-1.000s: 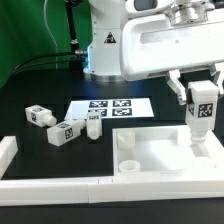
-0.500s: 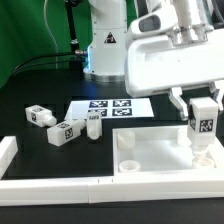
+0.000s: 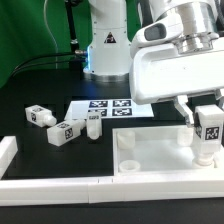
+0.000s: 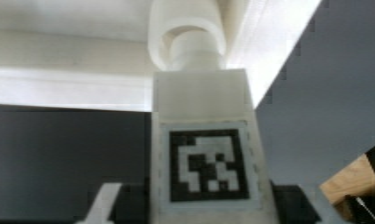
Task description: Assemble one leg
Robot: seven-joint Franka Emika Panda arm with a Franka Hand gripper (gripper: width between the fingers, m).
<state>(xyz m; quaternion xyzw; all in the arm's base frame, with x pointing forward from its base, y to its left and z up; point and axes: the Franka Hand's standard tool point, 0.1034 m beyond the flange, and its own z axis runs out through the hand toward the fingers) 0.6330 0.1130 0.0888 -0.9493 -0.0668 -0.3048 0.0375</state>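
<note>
My gripper (image 3: 208, 113) is shut on a white leg (image 3: 209, 131) with a black-and-white tag, held upright at the exterior view's right. The leg's lower end sits over the near right corner of the large white panel (image 3: 150, 155), at or just above its surface. In the wrist view the leg (image 4: 205, 130) fills the middle, its rounded end pointing at the panel (image 4: 77, 85); my fingers (image 4: 116, 205) hug its sides. Three more legs lie on the table at the exterior view's left.
The marker board (image 3: 110, 108) lies behind the panel. A white rail (image 3: 60, 187) runs along the front, with a raised end (image 3: 6, 152) at the exterior view's left. The robot base (image 3: 105, 45) stands at the back. A round socket (image 3: 129, 167) shows in the panel.
My gripper has moved toward the exterior view's right and down with the leg, bringing its lower end to the panel's near right corner.
</note>
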